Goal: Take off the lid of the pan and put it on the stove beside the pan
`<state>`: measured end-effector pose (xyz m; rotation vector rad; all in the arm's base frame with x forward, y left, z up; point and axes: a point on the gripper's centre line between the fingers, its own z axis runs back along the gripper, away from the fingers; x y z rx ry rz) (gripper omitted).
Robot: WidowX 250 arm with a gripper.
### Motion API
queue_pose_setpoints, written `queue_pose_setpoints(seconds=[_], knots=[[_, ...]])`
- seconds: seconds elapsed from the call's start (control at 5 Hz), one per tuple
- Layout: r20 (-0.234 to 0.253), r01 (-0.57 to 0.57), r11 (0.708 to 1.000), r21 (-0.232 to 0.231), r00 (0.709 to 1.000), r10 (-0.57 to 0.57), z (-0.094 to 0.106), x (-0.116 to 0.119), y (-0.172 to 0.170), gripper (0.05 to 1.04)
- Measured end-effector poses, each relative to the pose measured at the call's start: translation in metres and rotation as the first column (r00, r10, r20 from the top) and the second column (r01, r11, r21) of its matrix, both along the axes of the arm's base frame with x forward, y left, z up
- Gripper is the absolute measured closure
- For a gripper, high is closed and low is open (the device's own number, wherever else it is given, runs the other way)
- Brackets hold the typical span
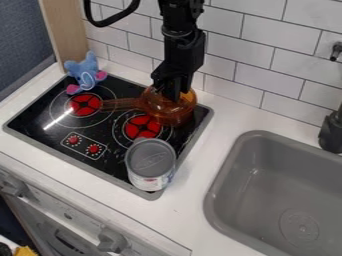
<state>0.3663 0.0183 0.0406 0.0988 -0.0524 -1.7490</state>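
- At the back right of the black stove (113,165), the amber see-through pan (175,119) sits near the tiled wall (257,57). Its handle (119,104) points left, toward the left burner (86,105).
- Amber lid (153,102) is at the top of the pan, right under the gripper (175,95). Can't tell if it's seated or slightly raised.
- Gripper hangs down over the pan, low at the lid. Can't tell how far open it is, or if it has hold of the lid.
- Arm (180,47) comes in from the top edge, black cable (110,21) looping off to its left.
- Stove has 2 red burners: the left burner, plus the right burner (142,126) just in front of the pan. 2 red dials (83,144) near the front edge.
- Metal-topped can (150,162) stands upright at the stove's front right corner, apart from the pan.
- Blue plush elephant (83,72) with pink parts is at the back left corner.
- Gray sink (252,135) is set in the white counter (197,185), right of the stove. Dark faucet (332,134) at its back right.
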Motion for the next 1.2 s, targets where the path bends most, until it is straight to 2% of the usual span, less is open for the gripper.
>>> queue_pose_setpoints(seconds=[0.4, 0.6, 0.8, 1.0, 1.2], knots=[[0.040, 0.005, 1.000, -0.001, 0.999, -0.005, 0.020, -0.008, 0.003, 0.762], [0.066, 0.000, 0.999, 0.033, 0.998, -0.002, 0.037, -0.023, 0.010, 0.949], [0.076, -0.046, 0.997, 0.056, 0.996, 0.041, 0.046, -0.045, 0.030, 1.028], [0.072, -0.108, 0.993, 0.036, 0.992, 0.106, 0.044, -0.056, 0.050, 1.033], [0.072, -0.118, 0.993, 0.014, 0.991, 0.116, 0.043, -0.058, 0.053, 1.009]])
